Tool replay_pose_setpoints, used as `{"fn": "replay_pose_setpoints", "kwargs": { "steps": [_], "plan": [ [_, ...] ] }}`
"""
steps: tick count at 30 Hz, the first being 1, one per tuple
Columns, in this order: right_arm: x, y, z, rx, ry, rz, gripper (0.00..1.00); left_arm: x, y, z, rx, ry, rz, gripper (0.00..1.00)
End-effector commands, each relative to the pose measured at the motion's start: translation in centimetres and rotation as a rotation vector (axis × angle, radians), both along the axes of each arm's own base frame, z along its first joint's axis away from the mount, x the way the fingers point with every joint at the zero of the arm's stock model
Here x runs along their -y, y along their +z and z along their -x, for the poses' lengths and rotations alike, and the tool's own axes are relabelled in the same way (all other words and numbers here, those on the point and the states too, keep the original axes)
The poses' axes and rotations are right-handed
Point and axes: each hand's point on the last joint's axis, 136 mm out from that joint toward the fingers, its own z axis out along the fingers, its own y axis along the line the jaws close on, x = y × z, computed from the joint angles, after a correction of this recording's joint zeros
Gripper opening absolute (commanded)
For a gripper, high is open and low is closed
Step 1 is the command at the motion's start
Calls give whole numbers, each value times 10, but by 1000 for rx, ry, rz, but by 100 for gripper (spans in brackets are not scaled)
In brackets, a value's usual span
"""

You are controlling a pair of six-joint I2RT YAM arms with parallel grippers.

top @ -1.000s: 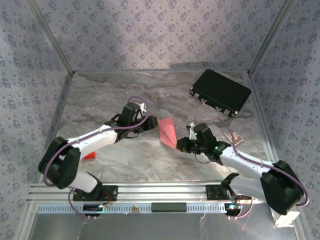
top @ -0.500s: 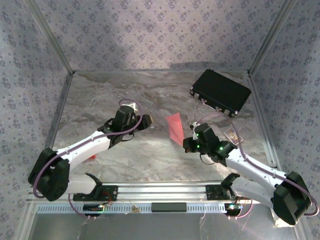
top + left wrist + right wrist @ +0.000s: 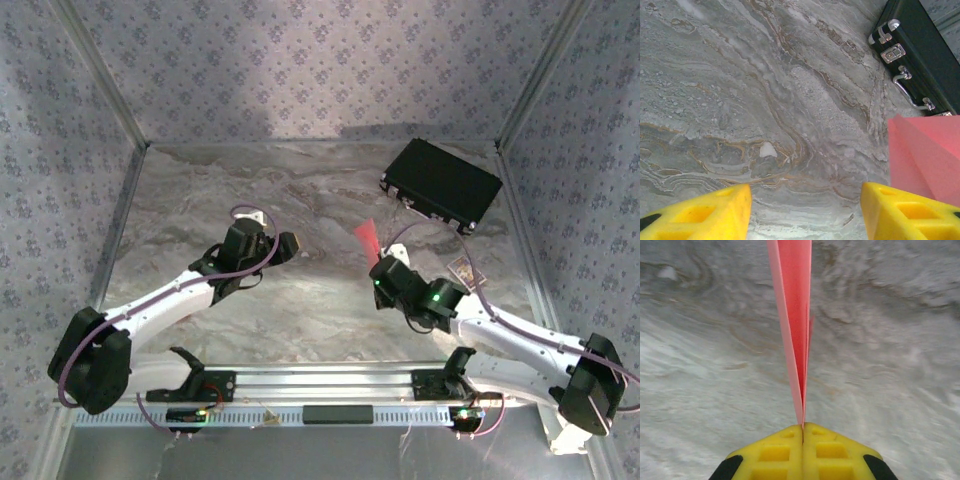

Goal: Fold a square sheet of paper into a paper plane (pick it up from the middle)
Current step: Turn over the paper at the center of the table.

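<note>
My right gripper (image 3: 802, 429) is shut on the square sheet of paper (image 3: 795, 315), now a narrow creased salmon-pink shape. The paper sticks straight out from the closed yellow fingertips, edge-on, with its layers slightly parted. In the top view the paper (image 3: 367, 238) stands up over mid-table just beyond the right gripper (image 3: 377, 259). My left gripper (image 3: 292, 246) is off to the paper's left, well apart from it. It hangs open (image 3: 806, 200) over bare marble, its yellow fingers (image 3: 900, 212) wide. The pink paper (image 3: 925, 155) shows at the right edge of the left wrist view.
A black rectangular case (image 3: 441, 183) with metal latches lies at the back right, also in the left wrist view (image 3: 920, 50). A small card-like object (image 3: 465, 270) lies near the right arm. Patterned walls enclose the marble table (image 3: 200, 200).
My left gripper has opened, let go of the paper and drawn back to the left. My right gripper has carried the paper to the right and turned it so it looks narrower to the top camera.
</note>
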Motion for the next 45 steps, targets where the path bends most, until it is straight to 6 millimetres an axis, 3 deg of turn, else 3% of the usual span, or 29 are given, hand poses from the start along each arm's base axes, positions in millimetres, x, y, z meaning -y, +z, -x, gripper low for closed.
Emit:
{"fn": "replay_pose_setpoints", "kwargs": {
  "steps": [1,6,12,17,24,31,35,39,44,45],
  "plan": [
    [37,11,-2,87,-104,234,1,-8,5,-1,13,34,-1,61],
    [14,12,-4,139,-24,313,1,-10,2,-3,2,46,-6,63],
    [-4,-1,-3,108,40,468,1,-20,2,-4,-4,84,-23,64],
    [-13,-24,4,34,44,533,3,-32,-2,-3,-20,128,-23,64],
    [-45,-53,18,-77,132,485,5,-46,-5,-1,-32,170,-15,64],
    [-78,-66,30,-201,234,315,21,-45,-5,-1,-38,169,0,65],
    [-91,-56,29,-234,248,116,29,-43,-5,0,-41,158,6,65],
    [-90,-37,18,-205,197,-110,49,-39,-5,0,-44,141,17,65],
    [-80,-22,0,-165,162,-314,58,-33,-5,-2,-48,115,28,65],
    [-75,-21,-3,-159,149,-316,64,-32,-5,-2,-51,110,28,65]
  ]
}}
